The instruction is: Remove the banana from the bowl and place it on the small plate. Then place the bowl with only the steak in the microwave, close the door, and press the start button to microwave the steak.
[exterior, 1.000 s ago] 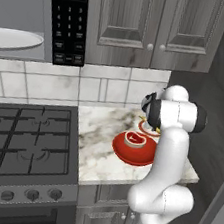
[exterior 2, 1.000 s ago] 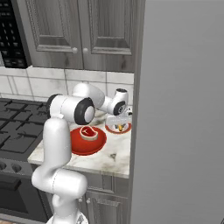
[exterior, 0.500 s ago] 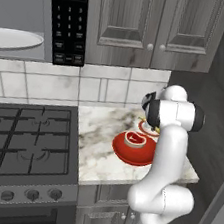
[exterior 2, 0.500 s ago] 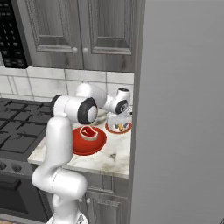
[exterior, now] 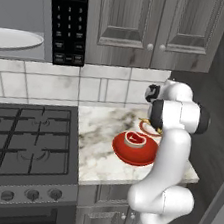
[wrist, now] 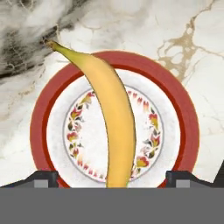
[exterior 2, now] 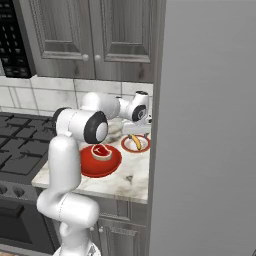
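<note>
The yellow banana (wrist: 111,127) lies across the small plate (wrist: 183,127), which has a red rim and a flowered white centre, on the marble counter. My gripper (wrist: 113,178) hovers just above them, open, its fingertips (wrist: 41,178) wide apart on either side of the banana and not touching it. In the right base view the banana (exterior 2: 132,143) and small plate (exterior 2: 145,148) sit under my gripper (exterior 2: 141,126). Beside them stands the red bowl (exterior 2: 90,167) with the steak (exterior 2: 101,151) in it. The microwave (exterior: 69,19) hangs at the upper left, turntable (exterior: 13,39) showing. Its door is out of view.
A gas stove (exterior: 24,142) lies left of the counter. A tall grey panel (exterior 2: 210,125) stands right of the plate, close to my hand. Grey wall cabinets (exterior: 146,23) hang above the tiled backsplash. Bare marble counter (exterior: 98,132) lies left of the bowl.
The jaws have gone from nearly shut to wide open over the small plate, letting the banana go. The arm has lifted the gripper a little.
</note>
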### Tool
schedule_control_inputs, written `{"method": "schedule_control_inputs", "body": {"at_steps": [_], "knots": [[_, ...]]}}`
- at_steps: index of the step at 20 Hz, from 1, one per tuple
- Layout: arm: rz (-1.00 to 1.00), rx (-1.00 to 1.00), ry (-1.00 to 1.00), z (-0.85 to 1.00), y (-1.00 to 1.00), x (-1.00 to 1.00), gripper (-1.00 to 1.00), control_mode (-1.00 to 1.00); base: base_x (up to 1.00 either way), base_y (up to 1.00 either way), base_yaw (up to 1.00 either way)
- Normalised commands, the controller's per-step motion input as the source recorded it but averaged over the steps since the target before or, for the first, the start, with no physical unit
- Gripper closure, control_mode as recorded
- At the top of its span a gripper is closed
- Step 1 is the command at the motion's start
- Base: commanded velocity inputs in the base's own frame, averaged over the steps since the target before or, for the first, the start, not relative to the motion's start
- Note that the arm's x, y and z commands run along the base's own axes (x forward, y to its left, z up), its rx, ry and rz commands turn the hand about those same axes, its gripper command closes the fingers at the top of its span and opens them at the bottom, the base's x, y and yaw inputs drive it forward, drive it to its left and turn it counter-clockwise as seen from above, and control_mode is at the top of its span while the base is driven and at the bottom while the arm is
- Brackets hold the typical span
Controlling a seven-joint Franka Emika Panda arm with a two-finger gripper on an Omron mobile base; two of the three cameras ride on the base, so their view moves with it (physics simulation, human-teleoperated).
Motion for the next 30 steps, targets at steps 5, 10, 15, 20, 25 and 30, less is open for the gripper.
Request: {"method": "schedule_control_inputs", "body": {"at_steps": [5, 10, 15, 20, 25, 30], "knots": [[-0.05, 0.00, -0.01, 0.42, 0.29, -0.54, -1.00, -1.00, 0.00, 0.00, 0.00], [-0.11, 0.00, 0.00, 0.02, 0.50, -0.51, -1.00, -1.00, 0.00, 0.00, 0.00], [-0.12, 0.00, 0.00, 0.00, 0.41, -0.47, -1.00, -1.00, 0.00, 0.00, 0.00], [-0.10, 0.01, 0.00, -0.01, 0.00, -0.51, -1.00, -1.00, 0.00, 0.00, 0.00], [-0.03, 0.04, 0.00, -0.17, -0.09, -0.54, -1.00, -1.00, 0.00, 0.00, 0.00], [-0.04, 0.02, 0.00, -0.19, 0.00, -0.44, -1.00, -1.00, 0.00, 0.00, 0.00]]}}
